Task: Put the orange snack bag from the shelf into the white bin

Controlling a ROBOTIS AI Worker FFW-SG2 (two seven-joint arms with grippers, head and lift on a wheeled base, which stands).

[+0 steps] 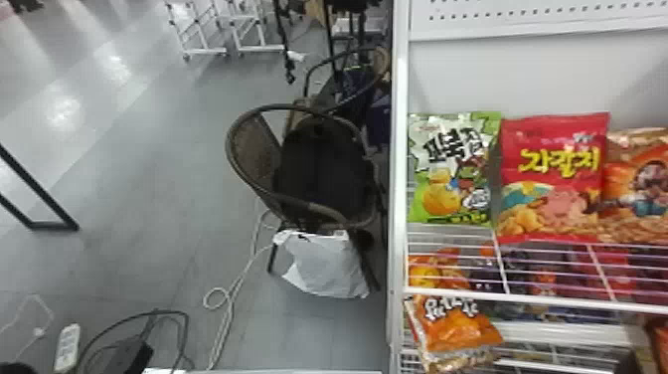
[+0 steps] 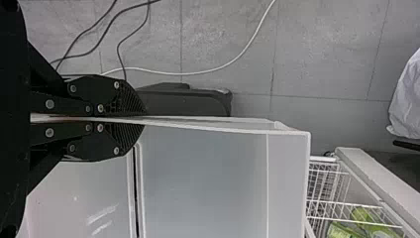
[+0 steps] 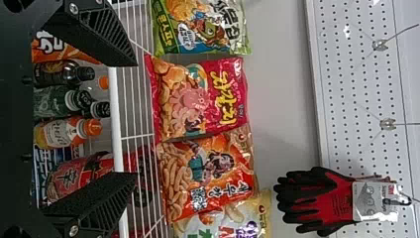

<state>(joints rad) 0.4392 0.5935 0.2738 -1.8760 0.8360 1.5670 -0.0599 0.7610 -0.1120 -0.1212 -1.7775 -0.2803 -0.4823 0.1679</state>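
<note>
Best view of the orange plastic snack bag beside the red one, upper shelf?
Right wrist view: the orange snack bag is close, its front nearly whole. Head view: its left part, cut off by the right edge.

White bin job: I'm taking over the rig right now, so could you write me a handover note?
Left claw: shut on the wall of the white bin.
Right claw: open, empty, facing the shelf.
Orange snack bags: one on the upper level beside the red bag, another lower; the task doesn't say which.
Done: bin gripped.
Left: confirm the bag, grip it, bin it.
</note>
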